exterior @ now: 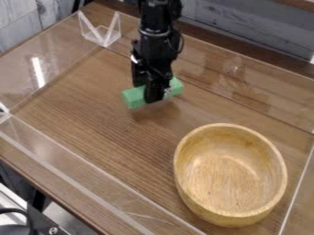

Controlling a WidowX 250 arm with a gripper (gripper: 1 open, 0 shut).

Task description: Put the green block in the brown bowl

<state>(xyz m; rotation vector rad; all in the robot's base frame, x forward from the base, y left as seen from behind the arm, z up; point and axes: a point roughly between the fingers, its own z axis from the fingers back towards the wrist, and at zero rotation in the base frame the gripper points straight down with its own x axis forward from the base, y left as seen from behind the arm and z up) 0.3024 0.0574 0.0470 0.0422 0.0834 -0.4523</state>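
Nearest, at the right, one brown bowl [230, 174] sits on the wooden table [86, 128], hollow and open upward. A clear plastic wall [25, 83] rings the tabletop, its low edge running along the near and left sides. Farther back, left of centre, one green block [151, 93] is pinched across its middle by the jaws of the single black gripper [153, 92], which points straight down. Bare wood lies between block and bowl. Farthest, at the left, one clear angled plastic piece sits at the wall's corner.
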